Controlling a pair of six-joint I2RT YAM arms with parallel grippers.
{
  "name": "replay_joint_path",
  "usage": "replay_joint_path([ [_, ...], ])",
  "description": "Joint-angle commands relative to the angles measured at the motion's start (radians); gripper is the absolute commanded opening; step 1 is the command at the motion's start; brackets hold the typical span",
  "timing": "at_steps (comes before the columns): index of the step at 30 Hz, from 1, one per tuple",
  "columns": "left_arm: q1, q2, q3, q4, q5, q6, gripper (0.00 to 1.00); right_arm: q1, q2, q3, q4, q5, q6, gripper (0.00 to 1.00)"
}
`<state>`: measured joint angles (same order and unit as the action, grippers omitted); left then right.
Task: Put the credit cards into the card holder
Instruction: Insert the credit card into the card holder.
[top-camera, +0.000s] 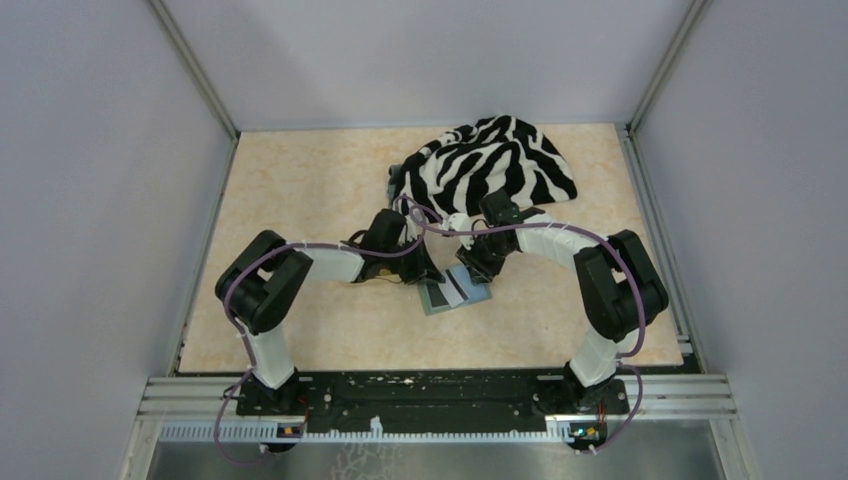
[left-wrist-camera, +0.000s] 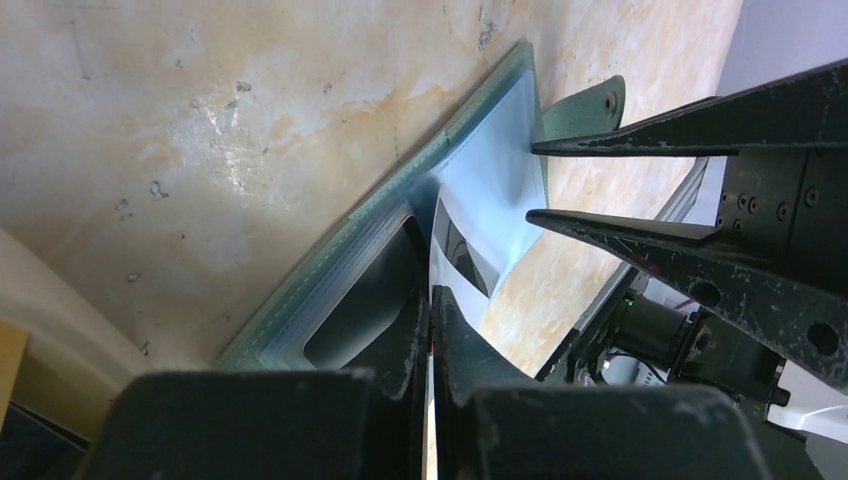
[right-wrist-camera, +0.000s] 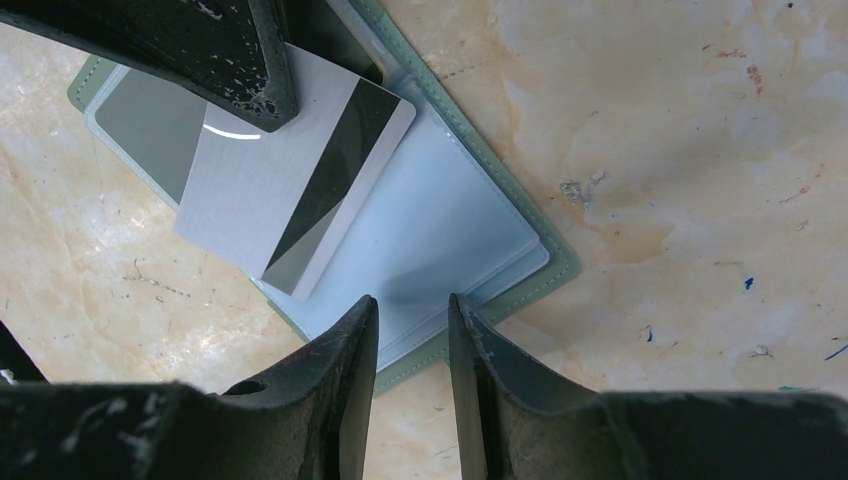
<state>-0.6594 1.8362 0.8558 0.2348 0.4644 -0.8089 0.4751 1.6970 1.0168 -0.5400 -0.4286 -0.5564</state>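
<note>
The card holder (top-camera: 438, 299) lies open on the table, sage green outside and pale blue inside (right-wrist-camera: 450, 220) (left-wrist-camera: 490, 170). My left gripper (top-camera: 428, 272) (left-wrist-camera: 432, 300) is shut on a credit card (right-wrist-camera: 290, 190), pale grey with a dark stripe. The card is held slanted over the holder's inner pockets, and its edge (left-wrist-camera: 455, 250) shows just past the left fingertips. Those left fingers (right-wrist-camera: 240, 60) reach in from the top left of the right wrist view. My right gripper (top-camera: 478, 268) (right-wrist-camera: 412, 312) is open, its fingertips over the holder's near edge with nothing gripped. Its fingers (left-wrist-camera: 640, 135) show in the left wrist view.
A zebra-striped cloth (top-camera: 495, 165) is heaped at the back of the table, just behind both grippers. A pale tan rounded rim (left-wrist-camera: 60, 300) shows at the left edge of the left wrist view. Grey walls (top-camera: 100, 200) enclose the table on three sides.
</note>
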Motion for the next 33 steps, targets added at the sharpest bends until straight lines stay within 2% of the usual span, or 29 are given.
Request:
replay_joint_path([
  [1, -0.002, 0.051, 0.035, -0.156, -0.049, 0.057, 0.03, 0.003, -0.002, 0.042, -0.004, -0.015, 0.007, 0.33],
  [14, -0.002, 0.076, 0.102, -0.326, -0.071, 0.072, 0.05, 0.011, -0.006, 0.043, -0.003, -0.015, 0.008, 0.33],
  [33, -0.002, 0.145, 0.199, -0.409, -0.018, 0.113, 0.06, 0.029, -0.009, 0.041, -0.001, -0.006, 0.008, 0.33],
])
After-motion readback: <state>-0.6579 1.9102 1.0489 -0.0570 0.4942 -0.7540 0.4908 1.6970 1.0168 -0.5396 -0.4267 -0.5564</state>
